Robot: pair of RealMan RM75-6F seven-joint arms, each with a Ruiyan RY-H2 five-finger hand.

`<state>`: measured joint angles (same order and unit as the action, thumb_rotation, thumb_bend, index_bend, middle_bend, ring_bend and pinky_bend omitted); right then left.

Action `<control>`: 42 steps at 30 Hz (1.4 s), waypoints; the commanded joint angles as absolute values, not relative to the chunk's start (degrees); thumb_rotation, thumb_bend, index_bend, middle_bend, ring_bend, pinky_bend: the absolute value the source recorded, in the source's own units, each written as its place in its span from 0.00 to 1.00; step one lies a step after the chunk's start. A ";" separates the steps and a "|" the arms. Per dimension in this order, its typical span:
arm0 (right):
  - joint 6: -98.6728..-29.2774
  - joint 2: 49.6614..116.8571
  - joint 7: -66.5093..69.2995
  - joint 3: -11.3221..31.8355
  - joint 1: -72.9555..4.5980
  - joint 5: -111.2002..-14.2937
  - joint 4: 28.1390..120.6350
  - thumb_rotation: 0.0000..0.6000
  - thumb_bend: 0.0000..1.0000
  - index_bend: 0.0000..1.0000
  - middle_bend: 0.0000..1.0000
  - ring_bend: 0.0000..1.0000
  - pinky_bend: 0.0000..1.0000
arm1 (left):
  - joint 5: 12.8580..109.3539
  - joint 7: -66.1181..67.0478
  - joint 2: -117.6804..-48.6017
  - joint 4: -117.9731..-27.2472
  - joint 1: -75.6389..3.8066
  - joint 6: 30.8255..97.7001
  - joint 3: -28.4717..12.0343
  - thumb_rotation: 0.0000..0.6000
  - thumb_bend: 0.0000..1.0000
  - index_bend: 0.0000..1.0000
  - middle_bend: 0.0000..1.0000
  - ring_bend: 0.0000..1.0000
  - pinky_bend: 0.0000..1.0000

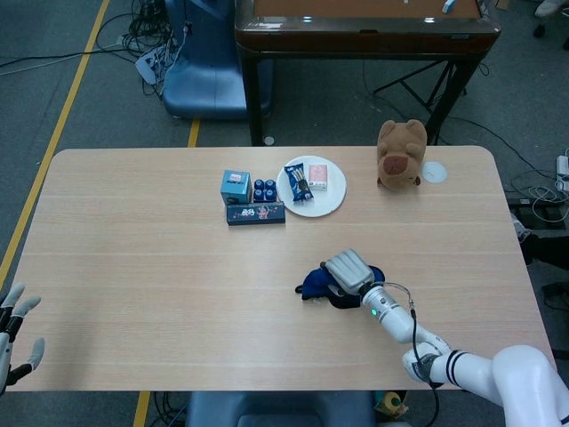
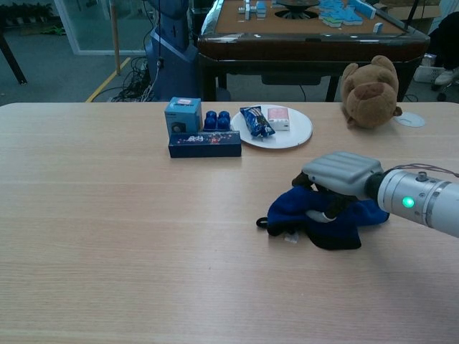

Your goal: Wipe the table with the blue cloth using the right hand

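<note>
The right hand [image 2: 343, 174] lies palm-down on the blue cloth [image 2: 315, 217], its fingers curled over the bunched fabric so that the cloth is pinned between hand and tabletop [image 2: 143, 236]; this flat, pressing hold suits a wipe, since the cloth has to drag along the wood rather than be lifted. The cloth sits near the middle of the tabletop, toward the robot's right, well apart from the white plate [image 1: 311, 197], the small boxes [image 1: 254, 213] beside it and the plush bear [image 1: 399, 153] at the far edge, so a sweep here should disturb nothing. The left hand [image 1: 16, 332] hangs off the near left corner, fingers spread and holding nothing, out of the way of the wipe.
</note>
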<state>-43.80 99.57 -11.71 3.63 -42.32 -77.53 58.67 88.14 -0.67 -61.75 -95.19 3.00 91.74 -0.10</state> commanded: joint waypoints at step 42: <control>-49.45 92.97 -7.86 1.13 -42.97 -85.02 74.33 1.00 0.65 0.70 0.58 0.57 0.76 | 88.13 -0.76 -61.51 -95.35 3.42 92.20 -0.16 1.00 0.41 0.17 0.02 0.06 0.03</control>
